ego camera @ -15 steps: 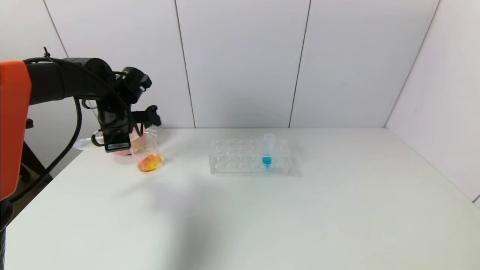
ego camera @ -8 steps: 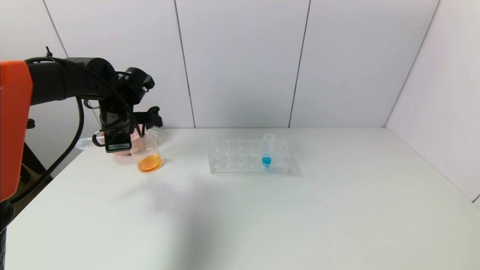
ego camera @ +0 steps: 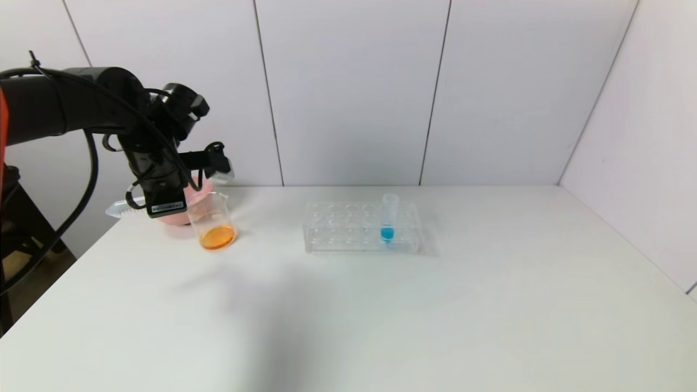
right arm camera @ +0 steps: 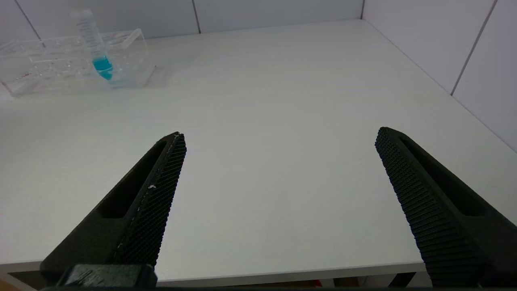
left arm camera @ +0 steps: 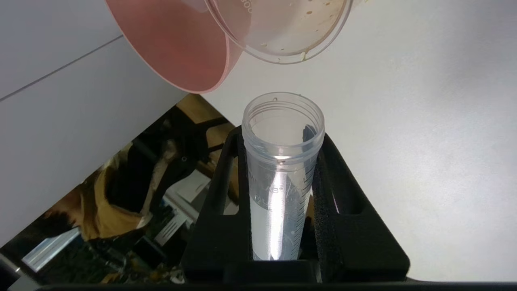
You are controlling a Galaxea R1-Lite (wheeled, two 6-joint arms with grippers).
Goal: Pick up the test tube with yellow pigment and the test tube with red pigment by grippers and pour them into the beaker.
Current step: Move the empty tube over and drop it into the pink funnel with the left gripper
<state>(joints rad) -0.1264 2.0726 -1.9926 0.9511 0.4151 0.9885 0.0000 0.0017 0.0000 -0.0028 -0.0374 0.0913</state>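
While the left gripper (left arm camera: 280, 210) fingers pinch an emptied tube (left arm camera: 281, 178) beside the beaker (ego camera: 213, 222), pouring looks done; next, discard it. Right gripper (right arm camera: 278, 194) idles, fingers spread.

On the bench (ego camera: 381, 316), the only obstacles sit along the far half: a clear rack (ego camera: 362, 234) at about 12 o'clock with a blue-tipped tube (ego camera: 388, 218) standing in it, and at 10 o'clock the beaker (ego camera: 212, 222) touching a pink bowl (ego camera: 182, 204), with the left pincer (ego camera: 163, 201) above them. Open surface runs from 3 round to 8 o'clock, and a wide gap separates rack and beaker.
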